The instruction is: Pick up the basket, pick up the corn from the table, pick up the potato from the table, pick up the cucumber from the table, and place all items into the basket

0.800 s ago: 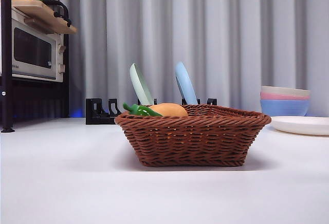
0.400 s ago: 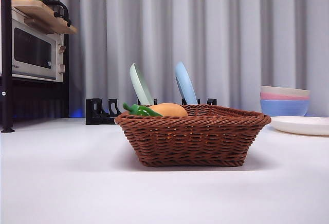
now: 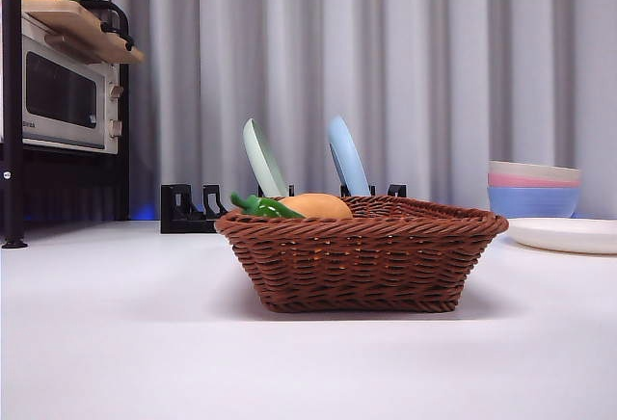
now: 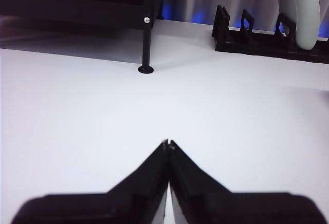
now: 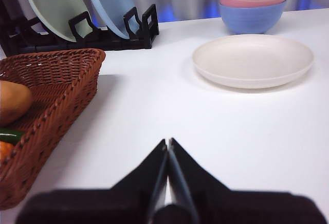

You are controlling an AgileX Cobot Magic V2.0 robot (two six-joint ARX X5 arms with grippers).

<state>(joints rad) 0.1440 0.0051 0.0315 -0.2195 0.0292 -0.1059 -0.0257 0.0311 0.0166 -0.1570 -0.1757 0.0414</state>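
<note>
The brown wicker basket point(image 3: 362, 256) stands on the white table point(image 3: 116, 343) in the middle of the front view; its corner also shows in the right wrist view point(image 5: 56, 80). Inside it lie the tan potato point(image 3: 316, 206) point(image 5: 13, 100) and the green cucumber point(image 3: 260, 206) point(image 5: 9, 135). An orange bit that may be the corn point(image 5: 3, 152) shows at the picture's edge. My right gripper point(image 5: 167, 143) is shut and empty over bare table beside the basket. My left gripper point(image 4: 167, 144) is shut and empty over bare table, away from the basket. Neither arm shows in the front view.
A black dish rack point(image 3: 188, 210) behind the basket holds a green plate point(image 3: 262, 158) and a blue plate point(image 3: 347, 155). A stack of bowls point(image 3: 535, 189) and a white plate point(image 3: 564, 235) sit at the right. A microwave point(image 3: 63, 97) stands in a black shelf frame at the left.
</note>
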